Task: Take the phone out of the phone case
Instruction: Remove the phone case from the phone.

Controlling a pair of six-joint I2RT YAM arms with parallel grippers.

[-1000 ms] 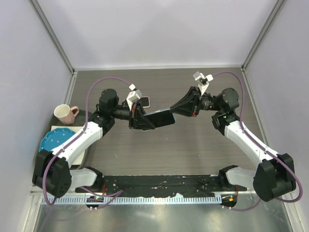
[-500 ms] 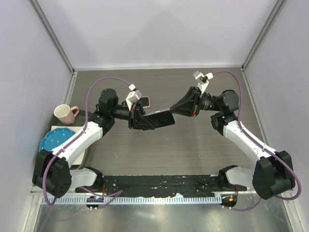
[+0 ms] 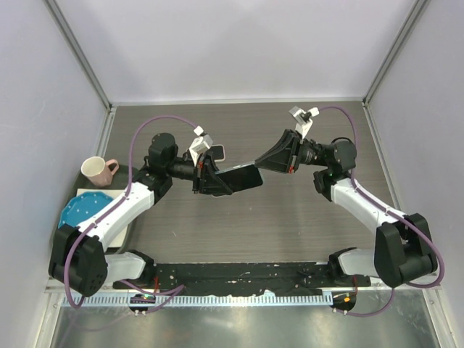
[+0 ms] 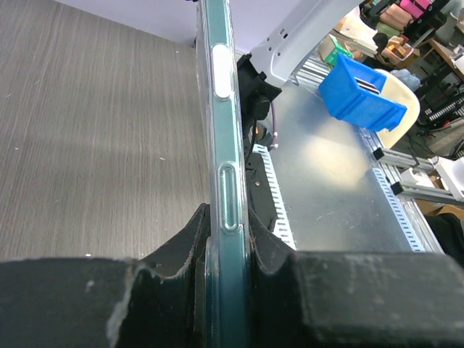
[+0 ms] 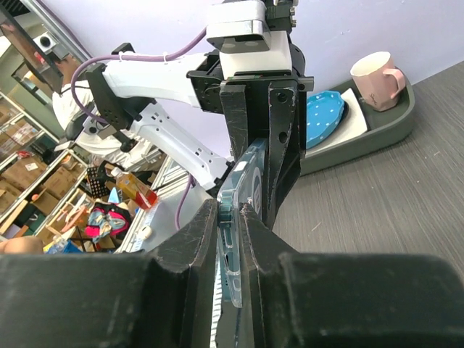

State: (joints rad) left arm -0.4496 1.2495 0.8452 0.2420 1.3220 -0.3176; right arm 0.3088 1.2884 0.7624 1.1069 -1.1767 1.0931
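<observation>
Our right arm (image 3: 362,206) has swung its elbow inward; the phone (image 3: 241,176), in its clear case (image 4: 226,181), hardly moved. It hangs above the table (image 3: 290,232) centre with its long axis left-right. The left fingers (image 3: 214,181) clamp its left end and the right fingers (image 3: 262,163) its right end.

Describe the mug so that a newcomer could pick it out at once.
Look to the table's left edge, where a dark tray lies by the side wall. It holds a blue speckled plate and, farther from the arm bases, the mug. Unlike the flat plate, the mug stands upright, pale pink with a cream inside and a side handle.
</observation>
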